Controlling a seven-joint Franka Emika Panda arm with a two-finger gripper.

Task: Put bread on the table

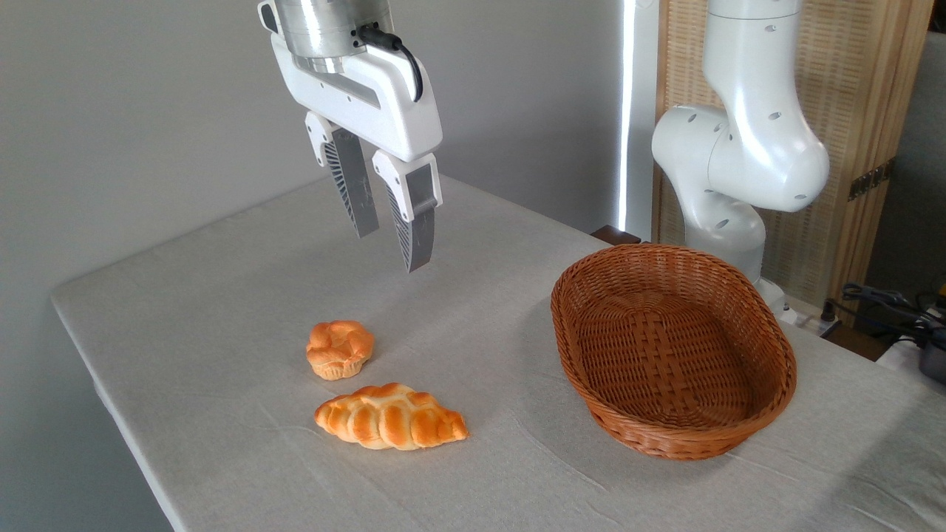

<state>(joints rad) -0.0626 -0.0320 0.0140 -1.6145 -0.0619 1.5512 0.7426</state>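
Observation:
The long braided golden-orange bread (392, 417) lies flat on the light grey table (244, 273), towards its front left. My gripper (389, 247) hangs well above the table, behind the loaf and a little to its left in height, with its two grey fingers apart and nothing between them. It touches nothing.
A small round muffin-shaped bun (340, 349) sits just behind the bread. A brown oval wicker basket (768, 347) stands on the right, with nothing showing inside it. The arm's white base (739, 162) rises behind the basket. Cables (887, 303) lie at the far right edge.

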